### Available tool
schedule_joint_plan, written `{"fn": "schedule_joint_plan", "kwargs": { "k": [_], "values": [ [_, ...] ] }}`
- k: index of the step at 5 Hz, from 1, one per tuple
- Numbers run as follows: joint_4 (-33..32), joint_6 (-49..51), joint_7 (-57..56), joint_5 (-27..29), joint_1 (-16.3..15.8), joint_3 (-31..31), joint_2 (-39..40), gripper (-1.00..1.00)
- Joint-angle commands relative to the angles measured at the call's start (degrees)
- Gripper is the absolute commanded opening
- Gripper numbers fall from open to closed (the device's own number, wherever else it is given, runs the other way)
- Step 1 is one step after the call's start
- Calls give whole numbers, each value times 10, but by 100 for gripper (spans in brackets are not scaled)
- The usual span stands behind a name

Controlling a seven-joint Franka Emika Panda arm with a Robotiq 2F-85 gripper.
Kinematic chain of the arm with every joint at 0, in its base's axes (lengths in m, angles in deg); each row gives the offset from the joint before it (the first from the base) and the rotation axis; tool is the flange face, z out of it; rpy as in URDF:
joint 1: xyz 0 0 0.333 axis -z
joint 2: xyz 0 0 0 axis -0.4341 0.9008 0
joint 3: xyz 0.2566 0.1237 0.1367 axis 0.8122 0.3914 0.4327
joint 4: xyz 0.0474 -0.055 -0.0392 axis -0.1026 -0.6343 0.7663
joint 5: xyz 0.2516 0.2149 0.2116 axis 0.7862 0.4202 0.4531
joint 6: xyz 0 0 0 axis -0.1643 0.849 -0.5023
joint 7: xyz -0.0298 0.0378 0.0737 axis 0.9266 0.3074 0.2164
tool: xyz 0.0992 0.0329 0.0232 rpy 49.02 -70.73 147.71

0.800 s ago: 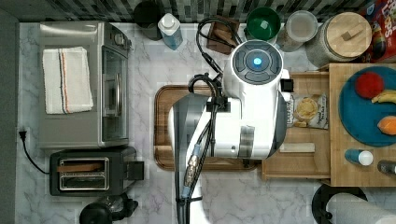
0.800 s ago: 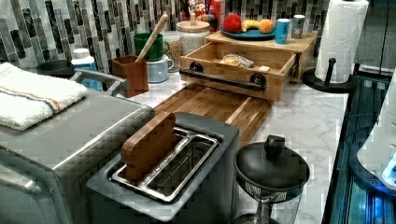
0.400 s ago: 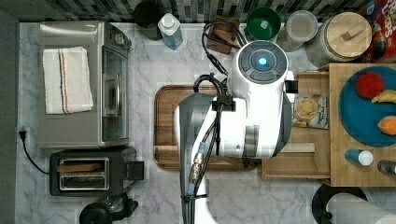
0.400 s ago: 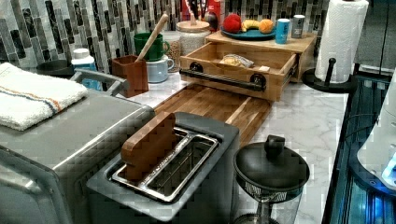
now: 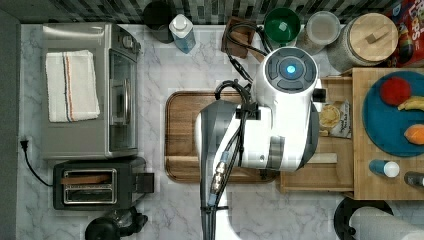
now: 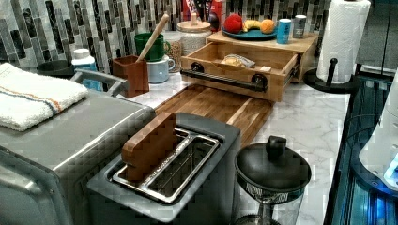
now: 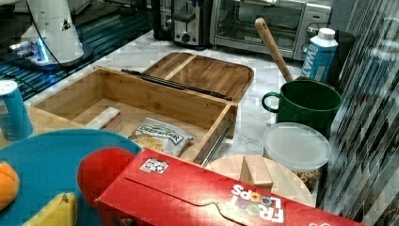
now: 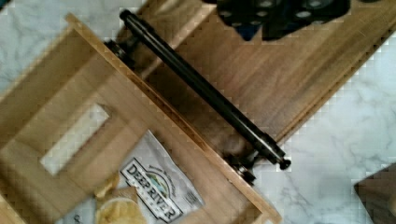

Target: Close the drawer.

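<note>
Approaching stage, as I judge it. Item: drawer (image 6: 239, 63), fully pulled out over the cutting board (image 7: 202, 70), chip bag (image 8: 156, 186) inside. Pincer (image 8: 282, 14): above the board beside the black handle (image 8: 201, 88); state I cannot tell. Next: press front panel inward.

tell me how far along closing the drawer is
Nothing is done yet: the drawer stands pulled out over the cutting board, chip bag inside. In hand: the arm hangs above the drawer's black handle. Left: pushing the drawer in.
</note>
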Motion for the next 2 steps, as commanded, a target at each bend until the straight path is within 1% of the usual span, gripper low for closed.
{"fn": "schedule_joint_plan", "kwargs": {
  "k": [1,2],
  "values": [
    [-121,-66,-151,0,-49,54,-86,100],
    [-130,-59,-184,-6,-64,57,-84,-100]
  ]
}}
